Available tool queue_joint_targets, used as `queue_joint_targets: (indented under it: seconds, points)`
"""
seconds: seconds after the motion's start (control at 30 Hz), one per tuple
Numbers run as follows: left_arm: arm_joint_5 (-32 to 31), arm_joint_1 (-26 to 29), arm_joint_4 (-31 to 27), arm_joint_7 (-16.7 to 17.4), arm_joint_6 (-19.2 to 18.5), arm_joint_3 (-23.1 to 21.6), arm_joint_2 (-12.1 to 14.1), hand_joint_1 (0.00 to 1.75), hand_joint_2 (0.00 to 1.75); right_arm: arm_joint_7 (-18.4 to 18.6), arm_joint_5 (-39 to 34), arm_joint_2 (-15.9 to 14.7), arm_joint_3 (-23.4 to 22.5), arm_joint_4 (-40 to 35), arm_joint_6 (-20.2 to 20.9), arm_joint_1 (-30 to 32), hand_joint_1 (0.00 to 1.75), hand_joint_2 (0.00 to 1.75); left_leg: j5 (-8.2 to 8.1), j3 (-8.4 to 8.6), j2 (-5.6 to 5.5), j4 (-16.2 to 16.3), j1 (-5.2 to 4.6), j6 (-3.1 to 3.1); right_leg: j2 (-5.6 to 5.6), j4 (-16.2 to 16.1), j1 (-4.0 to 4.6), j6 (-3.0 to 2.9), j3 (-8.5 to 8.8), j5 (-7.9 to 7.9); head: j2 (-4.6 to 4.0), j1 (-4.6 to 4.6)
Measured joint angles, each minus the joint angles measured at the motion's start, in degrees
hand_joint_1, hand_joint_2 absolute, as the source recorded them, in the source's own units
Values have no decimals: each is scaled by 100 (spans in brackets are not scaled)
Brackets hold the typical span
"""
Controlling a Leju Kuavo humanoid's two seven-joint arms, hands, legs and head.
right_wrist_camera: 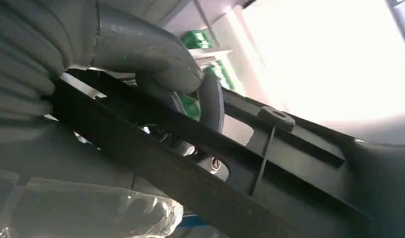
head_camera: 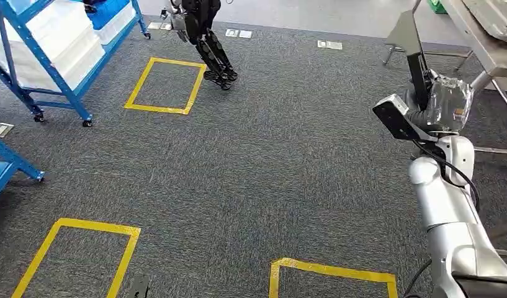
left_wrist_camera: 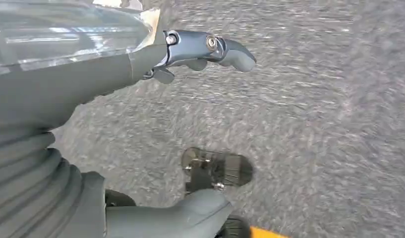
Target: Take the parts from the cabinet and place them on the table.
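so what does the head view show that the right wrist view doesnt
Head view alone: grey carpet with yellow tape squares, a blue wheeled rack holding white bins, another robot's dark legs, and a metal table at the far right.

Right wrist view alone: the ribs and a round boss on the black part's surface, green crates behind, and strong glare.

Both: the right robot hand gripping the long black plastic part, with clear plastic film around the robot hand.
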Motion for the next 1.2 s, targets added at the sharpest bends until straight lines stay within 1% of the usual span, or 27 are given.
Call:
queue_joint_targets:
  seconds: [0.03, 0.07, 0.1, 0.13, 0.17, 0.27, 0.3, 0.33, 0.37, 0.43, 0.47, 0.5, 0.57, 0.6, 0.63, 0.67, 0.77, 0.8, 0.83, 0.87, 0.97, 1.0, 1.03, 1.1, 1.13, 1.17, 1.2]
  points:
    - [11, -4, 0, -24, 42, 0, -11, 0, 175, 11, 22, -2, 0, 0, 2, -10, 175, 175, -6, 1, 61, 1, 0, -8, -34, -357, 2, 41, 206, 124, 0, 0]
    - [42, -10, 0, -30, 85, 0, -17, 0, 175, 28, 46, -4, 0, -13, 4, -34, 175, 175, -14, 5, 131, 3, 0, -20, -127, -968, 5, 86, 544, 316, 0, 4]
    - [46, -14, 0, -30, 102, 0, -22, 0, 175, 42, 72, -4, 0, -26, 4, -67, 175, 175, -29, 15, 193, 6, -8, -42, -352, -1497, 11, 98, 848, 453, 0, 11]
    - [50, -18, 0, -33, 109, 2, -17, 0, 175, 50, 87, 0, 0, -28, 4, -108, 175, 175, -53, 2, 246, 18, -65, -78, -472, -1641, 67, 44, 973, 435, 0, 18]
    - [52, -23, 0, -35, 109, 2, -20, 0, 175, 57, 103, 11, 0, -31, 4, -127, 175, 175, -53, 4, 302, 15, -65, -100, -361, -1652, 80, -27, 928, 467, 0, -16]
    - [55, -36, -2, 33, -181, 2, -33, 0, 175, 98, 157, -48, -4, -31, 7, -171, 175, 175, -59, 30, 454, 1, -57, -169, -200, -1667, 83, -109, 897, 501, 0, -15]
    - [52, -43, -2, 72, -305, 2, -26, 0, 175, 118, 168, -50, -7, -33, 7, -184, 175, 175, -138, -39, 271, 72, -13, -219, -142, -1701, -9, -144, 916, 523, 0, -11]
    - [52, -42, -2, 143, -368, 0, -24, 0, 175, 127, 175, -48, -9, -35, 9, -231, 175, 175, -300, -126, -20, 302, 8, -236, -93, -1702, -15, -190, 911, 531, 0, -26]
    - [46, -35, -2, 247, -458, 0, -28, 0, 175, 129, 203, -48, -9, -37, 17, -266, 175, 175, -531, -311, -164, 729, 13, -250, -39, -1702, -6, -231, 909, 534, 0, -55]
    - [24, -15, -2, 368, -650, -13, -22, 0, 175, 133, 245, -46, -9, -35, 42, -302, 175, 175, -890, -740, -226, 1630, 19, -276, 93, -1701, 9, -242, 900, 535, 0, -61]
    - [24, -15, -2, 387, -700, -22, -22, 0, 175, 140, 260, -46, -9, -35, 59, -301, 175, 175, -899, -845, -228, 1821, 19, -276, 164, -1698, 15, -242, 903, 536, 0, -63]
    - [26, -15, -2, 394, -739, -28, -20, 0, 175, 160, 282, -50, -9, -35, 77, -302, 175, 175, -769, -824, -232, 1730, 20, -265, 240, -1691, 15, -241, 906, 536, 0, -59]
    - [35, -20, -2, 418, -811, -39, -6, 0, 175, 227, 337, -70, -13, -39, 76, -320, 175, 175, -253, -440, -292, 898, 40, -249, 388, -1664, 5, -239, 910, 535, 0, -61]
    - [26, -24, -2, 420, -820, -48, 7, 0, 175, 256, 369, -92, -20, -55, 76, -331, 175, 175, -20, -215, -476, 418, 76, -249, 450, -1640, -3, -235, 900, 533, 0, -66]
    - [6, -26, 0, 422, -833, -63, 15, 0, 175, 280, 393, -112, -33, -72, 79, -356, 175, 175, -78, -120, -856, 237, 126, -259, 505, -1621, 14, -220, 847, 536, 0, -55]
    - [-13, -32, 0, 422, -853, -90, 18, 0, 175, 310, 428, -151, -44, -81, 105, -396, 175, 175, -95, -58, -847, 102, 128, -264, 562, -1585, 46, -186, 800, 543, 0, -33]
    - [-26, -57, -2, 422, -868, -103, 24, 0, 175, 387, 597, -308, -57, -116, 201, -404, 175, 175, -49, -78, -659, 124, 42, -175, 757, -1658, -33, -34, 732, 641, 0, -57]
    - [-26, -74, 0, 418, -877, -103, 28, 0, 175, 409, 605, -385, -76, -118, 216, -417, 175, 175, -1, -60, -574, 54, 76, -105, 585, -1604, -45, -33, 652, 607, 0, -50]
    - [-26, -79, 0, 418, -877, -103, 33, 0, 175, 422, 623, -444, -99, -125, 219, -458, 175, 175, 11, -42, -493, 39, 61, -79, 267, -1439, 2, -46, 571, 509, 0, -35]
    - [-26, -77, 0, 413, -870, -103, 42, 0, 175, 431, 662, -434, -98, -125, 221, -518, 175, 175, 18, -46, -421, 36, 49, -43, 115, -1090, 8, -64, 400, 342, 0, 15]
    - [-31, -71, 0, 367, -844, -107, 52, 0, 175, 520, 844, -459, -90, -111, 289, -579, 175, 175, 9, -57, -144, 37, 17, -28, 22, 211, 3, -55, -189, -86, 0, 31]
    - [-50, -72, 0, 343, -800, -112, 50, 0, 175, 559, 907, -483, -90, -90, 341, -596, 175, 175, 6, -57, -76, 37, 17, -27, 11, 219, 1, -26, -186, -63, 0, 28]
    - [-66, -76, 0, 326, -785, -122, 48, 0, 175, 592, 942, -511, -89, -68, 356, -632, 175, 175, 3, -57, -6, 37, 17, -27, -10, -48, -1, 23, -23, 44, 0, 37]
    - [-68, -82, 0, 315, -759, -140, 37, 0, 175, 610, 968, -572, -90, -50, 395, -755, 175, 175, -9, -50, 129, 40, 16, -45, -201, -1166, 4, 107, 619, 393, 0, 48]
    - [-68, -86, 0, 315, -754, -142, 39, 0, 175, 610, 981, -586, -90, -46, 396, -826, 175, 175, -22, -34, 186, 42, -11, -66, -509, -1613, 18, 95, 862, 458, 0, 59]
    - [-68, -89, 0, 310, -748, -146, 39, 0, 175, 610, 986, -581, -85, -33, 406, -894, 175, 175, -42, -50, 242, 46, -57, -102, -514, -1643, 85, 37, 914, 476, 0, 61]
    - [-68, -93, 0, 311, -748, -151, 46, 0, 175, 610, 996, -597, -83, -24, 413, -922, 175, 175, -47, -35, 304, 40, -56, -122, -401, -1635, 84, -25, 901, 491, 0, 33]
